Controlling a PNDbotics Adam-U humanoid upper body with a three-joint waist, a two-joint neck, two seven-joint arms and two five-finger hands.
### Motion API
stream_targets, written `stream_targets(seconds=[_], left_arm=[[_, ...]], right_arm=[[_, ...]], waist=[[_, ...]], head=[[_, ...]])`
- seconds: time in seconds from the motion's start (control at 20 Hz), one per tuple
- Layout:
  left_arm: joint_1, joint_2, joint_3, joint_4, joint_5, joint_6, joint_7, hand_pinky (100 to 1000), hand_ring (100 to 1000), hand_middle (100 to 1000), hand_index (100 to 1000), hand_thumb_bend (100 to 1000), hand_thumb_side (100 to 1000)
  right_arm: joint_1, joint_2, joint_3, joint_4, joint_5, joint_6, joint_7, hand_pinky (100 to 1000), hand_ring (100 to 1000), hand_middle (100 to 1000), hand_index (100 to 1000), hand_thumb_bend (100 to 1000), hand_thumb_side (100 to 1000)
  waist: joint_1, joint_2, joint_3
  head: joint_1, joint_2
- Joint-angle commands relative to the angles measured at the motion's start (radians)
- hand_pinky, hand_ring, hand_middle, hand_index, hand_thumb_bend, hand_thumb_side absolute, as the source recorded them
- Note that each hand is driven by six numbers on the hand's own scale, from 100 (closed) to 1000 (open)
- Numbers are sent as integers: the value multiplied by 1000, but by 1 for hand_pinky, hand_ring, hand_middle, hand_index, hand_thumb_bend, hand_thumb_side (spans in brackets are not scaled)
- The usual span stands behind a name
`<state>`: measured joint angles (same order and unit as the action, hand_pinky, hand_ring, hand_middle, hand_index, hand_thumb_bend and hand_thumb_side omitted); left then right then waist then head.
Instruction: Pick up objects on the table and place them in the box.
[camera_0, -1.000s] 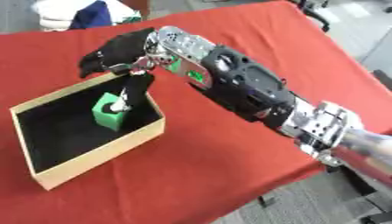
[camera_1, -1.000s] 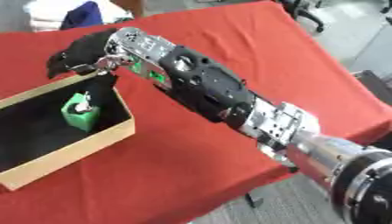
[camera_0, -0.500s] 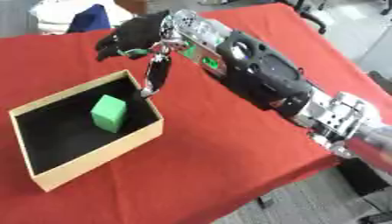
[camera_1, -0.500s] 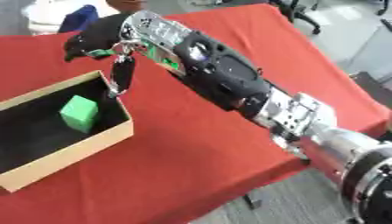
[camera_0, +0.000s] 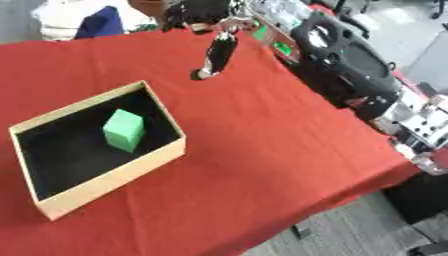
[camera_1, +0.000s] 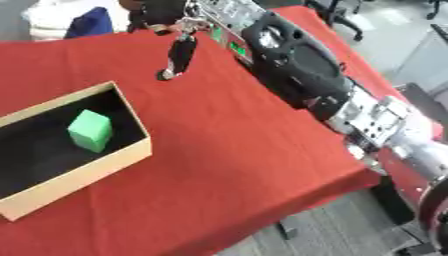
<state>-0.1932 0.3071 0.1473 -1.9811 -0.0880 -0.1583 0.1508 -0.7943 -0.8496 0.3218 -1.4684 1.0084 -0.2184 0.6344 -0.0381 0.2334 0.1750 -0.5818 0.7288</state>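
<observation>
A green block (camera_0: 123, 129) lies inside the open box (camera_0: 114, 172) at the left of the frame, resting on the box's black floor in the upper part of the interior, a little apart from the right-hand wall. The box has tan cardboard walls and sits askew on the red tablecloth (camera_0: 271, 150), which covers most of the picture.

The robot's right arm (camera_1: 297, 70) runs in from the right edge toward the top centre — black housings, then silver joints lower right. Its right hand (camera_0: 203, 11) shows at the very top of the frame, above the far edge of the cloth and well apart from the box. The dark palm is partly cut off by the top edge; one finger (camera_0: 219, 54) hangs straight down from it, its tip well above the cloth in the upper middle. It grips nothing. Whether the other fingers are curled or spread I cannot tell, as they blur into the dark palm.

Beyond the cloth at upper left sit a pale bundle and a dark blue thing (camera_0: 98, 22) — too blurred to make out further. Grey floor (camera_0: 367, 235) shows at lower right past the cloth's edge.

The left hand shows in neither view.
</observation>
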Motion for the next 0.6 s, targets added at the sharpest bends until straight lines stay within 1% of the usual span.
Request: stream_targets(seconds=[0.05, 0.2, 0.3, 0.35, 0.4, 0.5, 0.6], left_arm=[[-4, 24, 9, -19, -1, 0, 1, 681, 641, 605, 805, 100, 628], [-3, 25, 11, -19, -2, 1, 1, 681, 641, 605, 804, 100, 626], [-2, 25, 12, -19, -3, 0, 2, 681, 641, 606, 804, 100, 626], [-1, 25, 13, -19, -4, 0, 3, 681, 641, 606, 804, 100, 627], [0, 25, 13, -19, -4, 1, 3, 681, 641, 606, 804, 100, 627], [-1, 27, 14, -19, -5, 0, 4, 682, 641, 606, 804, 100, 624], [-2, 27, 13, -19, -4, -1, 4, 682, 641, 606, 805, 100, 625]], right_arm=[[-1, -52, -50, 28, 6, 39, -16, 894, 943, 1000, 1000, 450, 607], [17, -69, -75, 60, 17, 62, -32, 892, 943, 1000, 1000, 448, 610], [28, -83, -89, 84, 29, 69, -41, 895, 945, 1000, 1000, 444, 551], [32, -89, -94, 94, 35, 70, -46, 895, 943, 1000, 1000, 443, 719], [37, -94, -99, 104, 41, 71, -51, 894, 942, 1000, 1000, 444, 756], [47, -104, -106, 121, 60, 72, -60, 896, 942, 1000, 1000, 441, 761], [53, -106, -111, 138, 74, 72, -67, 896, 942, 1000, 1000, 440, 732]], waist=[[3, -16, -2], [4, -16, -5], [4, -16, -4], [4, -16, -4], [4, -17, -5], [4, -18, -6], [4, -18, -5]], head=[[1, -4], [-1, -5], [0, -6], [1, -6], [1, -7], [1, -6], [4, -9]])
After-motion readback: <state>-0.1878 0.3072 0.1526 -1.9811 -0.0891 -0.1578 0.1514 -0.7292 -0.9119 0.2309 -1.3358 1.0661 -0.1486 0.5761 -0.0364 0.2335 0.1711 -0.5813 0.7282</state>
